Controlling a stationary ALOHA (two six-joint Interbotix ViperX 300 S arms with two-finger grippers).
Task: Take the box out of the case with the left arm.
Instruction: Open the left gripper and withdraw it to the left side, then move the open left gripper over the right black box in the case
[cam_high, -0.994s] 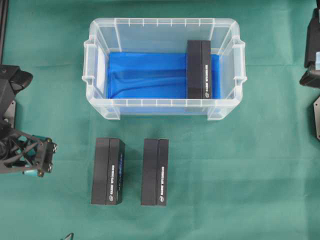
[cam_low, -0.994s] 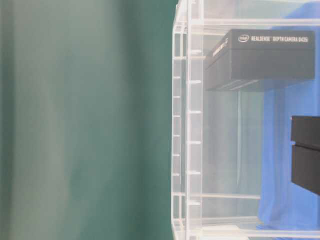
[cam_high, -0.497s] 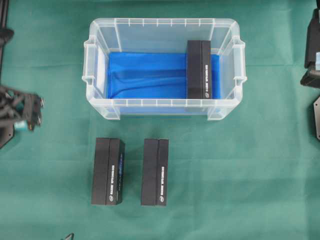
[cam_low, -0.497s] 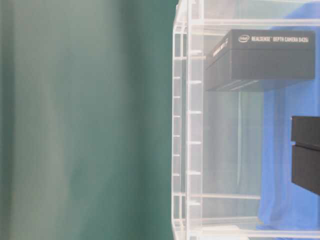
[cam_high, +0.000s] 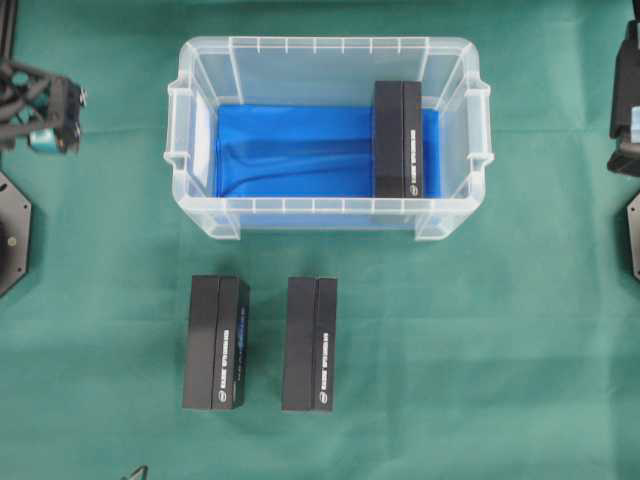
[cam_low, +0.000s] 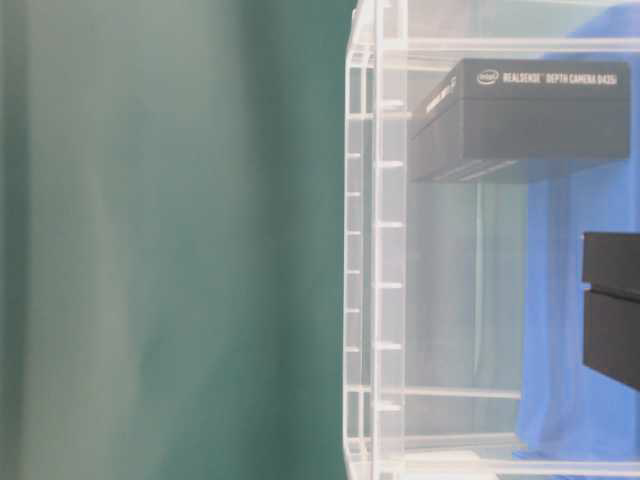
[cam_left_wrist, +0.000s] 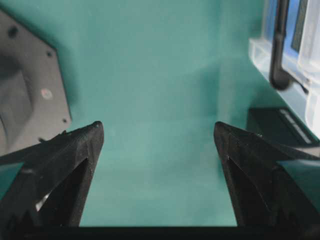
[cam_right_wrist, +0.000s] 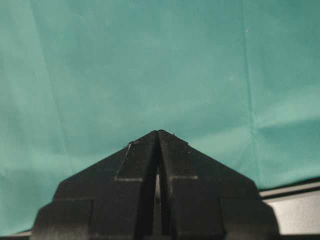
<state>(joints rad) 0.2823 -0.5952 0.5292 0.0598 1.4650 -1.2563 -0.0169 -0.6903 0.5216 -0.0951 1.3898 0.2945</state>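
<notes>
Step in hand: you are on the approach; the left gripper (cam_high: 62, 103) sits at the left edge of the overhead view, level with the case (cam_high: 190, 160) but well apart from it, over bare green bench (cam_high: 480, 330).
Left jaws: spread wide with nothing between them; the wrist view shows only cloth in the gap.
Right gripper (cam_right_wrist: 158, 134): jaws pressed together, empty, parked at the right edge, out of your way.
Box (cam_high: 398, 139): it lies inside the case on the blue sheet (cam_high: 290, 150), close to the right-hand wall.
Other boxes: two similar black boxes (cam_high: 215, 342) lie side by side on the bench in front of the case.
Next move: you likely need to carry the left gripper up over the near rim and across nearly the whole case, then descend with the jaws straddling the box's narrow width.
Watch for: the rim and the tight room beside the right-hand wall.
</notes>
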